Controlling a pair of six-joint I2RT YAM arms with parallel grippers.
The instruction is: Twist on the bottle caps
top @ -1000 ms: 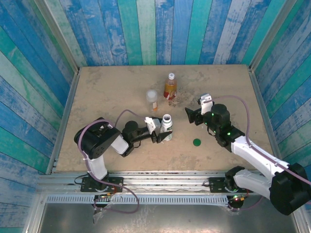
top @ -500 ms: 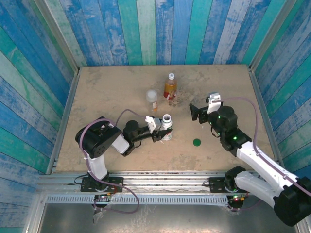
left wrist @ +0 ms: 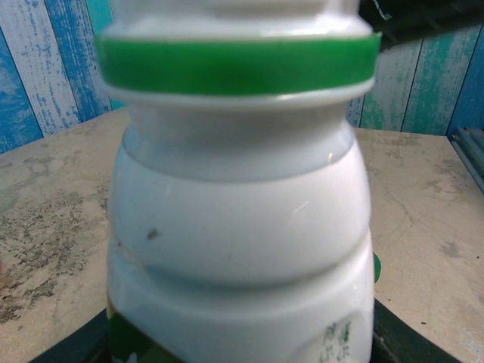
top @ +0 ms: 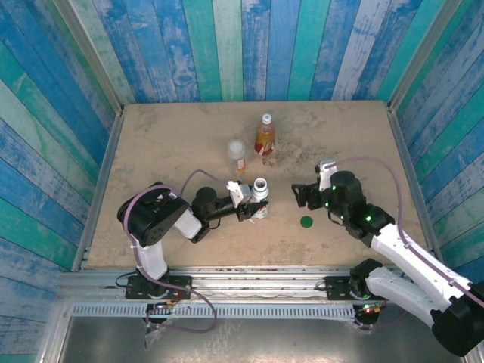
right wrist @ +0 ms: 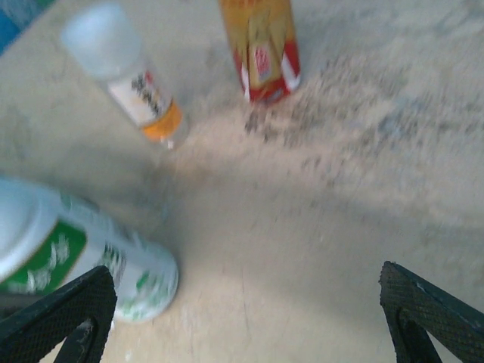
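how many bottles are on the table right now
3. The white bottle with green print stands mid-table, gripped by the left claw. The short clear bottle stands behind it. The amber bottle is farthest back, just right of that one. None seems hidden.

I hold the white bottle, green-printed and standing, in my left gripper near the middle of the table; its mouth is uncapped above a green neck ring. The green cap lies flat to its right, apart from it. Farther back stand the clear bottle with an orange label, topped by the wide whitish cap, and near it on the right the amber bottle, red-labelled, with a small pale cap on.
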